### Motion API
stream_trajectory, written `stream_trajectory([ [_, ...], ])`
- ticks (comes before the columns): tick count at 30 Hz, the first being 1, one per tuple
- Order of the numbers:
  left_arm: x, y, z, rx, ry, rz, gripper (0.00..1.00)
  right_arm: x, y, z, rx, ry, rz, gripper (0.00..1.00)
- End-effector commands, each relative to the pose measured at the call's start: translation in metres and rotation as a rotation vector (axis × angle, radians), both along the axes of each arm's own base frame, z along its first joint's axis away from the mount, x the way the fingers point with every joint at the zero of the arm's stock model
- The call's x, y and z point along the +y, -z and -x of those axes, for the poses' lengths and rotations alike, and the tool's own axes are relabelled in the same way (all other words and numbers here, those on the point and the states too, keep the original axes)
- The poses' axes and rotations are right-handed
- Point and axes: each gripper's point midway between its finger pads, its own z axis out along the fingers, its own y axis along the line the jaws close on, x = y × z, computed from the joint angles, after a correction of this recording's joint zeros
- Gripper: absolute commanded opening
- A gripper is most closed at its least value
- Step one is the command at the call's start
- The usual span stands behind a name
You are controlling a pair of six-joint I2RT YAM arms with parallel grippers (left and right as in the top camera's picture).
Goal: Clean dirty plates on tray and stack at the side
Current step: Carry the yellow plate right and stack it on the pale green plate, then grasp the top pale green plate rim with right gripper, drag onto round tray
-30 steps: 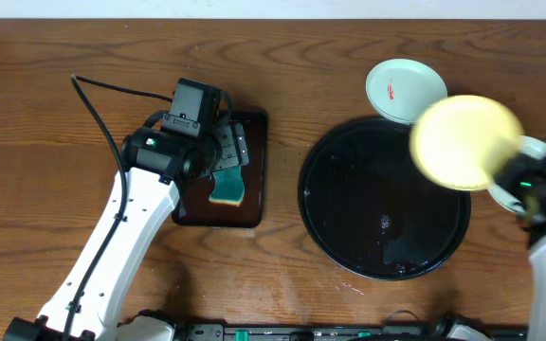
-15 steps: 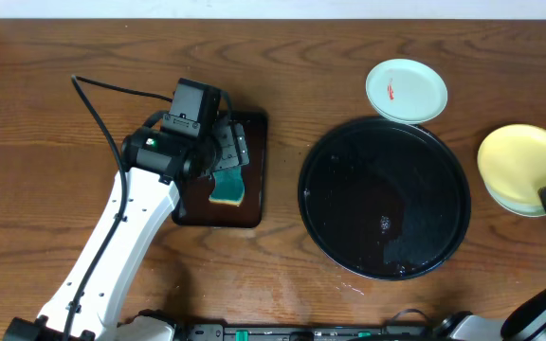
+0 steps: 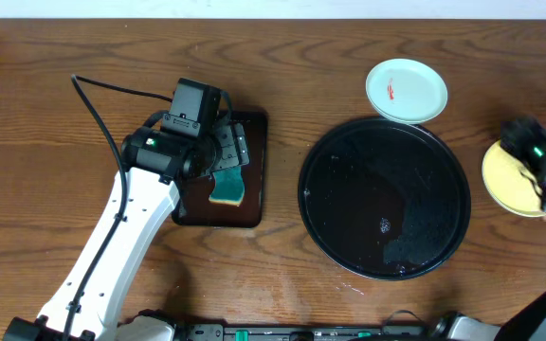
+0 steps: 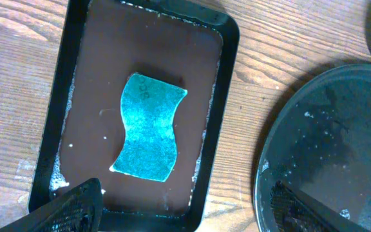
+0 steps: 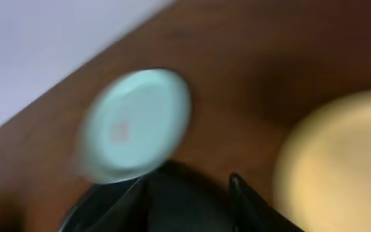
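The black round tray (image 3: 322, 227) lies right of centre with only water drops on it. A mint-white plate (image 3: 406, 90) with a red smear sits on the table just beyond the tray, and also shows in the right wrist view (image 5: 134, 125). The pale yellow plate (image 3: 508, 180) lies on the table right of the tray, and also shows in the right wrist view (image 5: 340, 161). My right gripper (image 3: 527, 142) hovers over its far edge; its blurred fingers (image 5: 189, 193) are open and empty. My left gripper (image 4: 185, 209) is open above the brown tray.
A blue-green sponge (image 4: 150, 125) lies in the wet rectangular dark brown tray (image 4: 79, 77), also seen in the overhead view (image 3: 252, 204), left of the black tray (image 4: 327, 148). A black cable (image 3: 112, 90) loops along my left arm, above the table.
My right gripper carried the yellow plate from above the tray to the table's right side, set it down on another plate there, let go and drew back. The left arm has not moved.
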Motion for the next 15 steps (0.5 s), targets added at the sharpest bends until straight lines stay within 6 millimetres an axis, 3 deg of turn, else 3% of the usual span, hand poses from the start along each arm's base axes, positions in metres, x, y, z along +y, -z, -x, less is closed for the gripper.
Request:
stream_trajectory([
  [1,0.000,-0.002,-0.001,-0.002,-0.002,0.004,0.84,0.053,-0.020,-0.019,-0.004,-0.151,0.167,0.37],
  [7,0.000,-0.002,-0.001,-0.002,-0.002,0.004,0.84,0.078,0.004,-0.057,0.079,-0.176,0.364,0.47],
  [14,0.000,-0.002,-0.001,-0.002,-0.002,0.004,0.84,0.051,0.070,-0.103,0.128,-0.139,0.318,0.52],
  [15,0.000,-0.002,-0.001,-0.002,-0.002,0.004,0.84,0.045,0.087,-0.108,0.135,-0.126,0.282,0.52],
])
